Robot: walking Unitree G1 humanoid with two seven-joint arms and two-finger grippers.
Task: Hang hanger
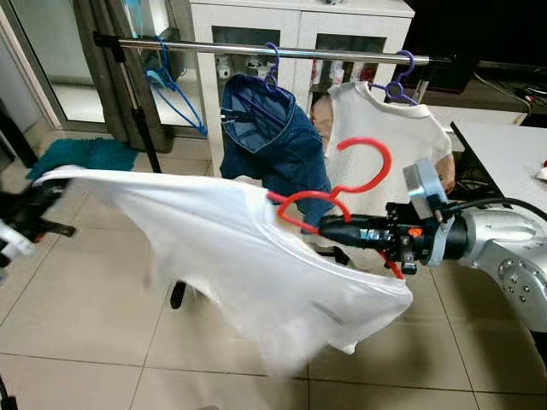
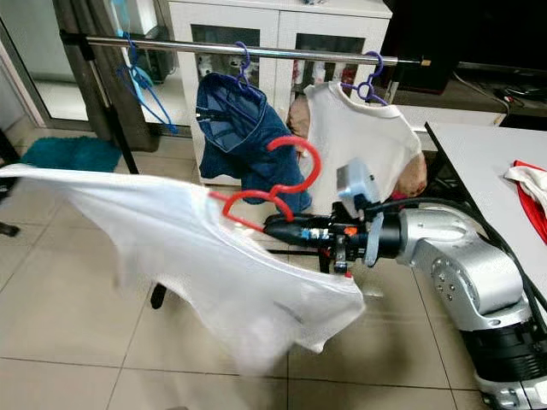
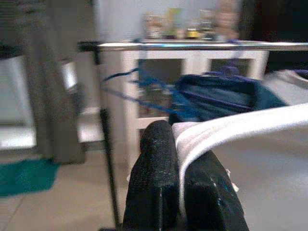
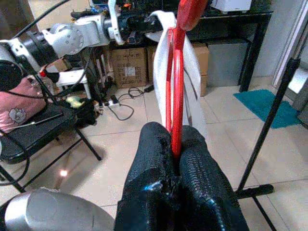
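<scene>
A red hanger (image 1: 363, 175) carries a white shirt (image 1: 231, 256) spread out in front of me, its hook standing up. My right gripper (image 1: 329, 225) is shut on the red hanger (image 4: 175, 96) near the collar. My left gripper (image 1: 38, 205) is at the far left, shut on the white shirt's edge (image 3: 226, 127). The metal clothes rail (image 1: 282, 51) runs across behind, higher than the hook. On it hang a blue hanger (image 1: 175, 85), a denim garment (image 1: 273, 137) and a white top (image 1: 389, 137) on purple hangers.
A white cabinet (image 1: 299, 26) stands behind the rail. The rail's dark stand (image 1: 141, 120) slants to the floor at the left, by a teal mat (image 1: 81, 155). A white table (image 1: 513, 154) is at the right. Tiled floor (image 1: 85, 342) lies below.
</scene>
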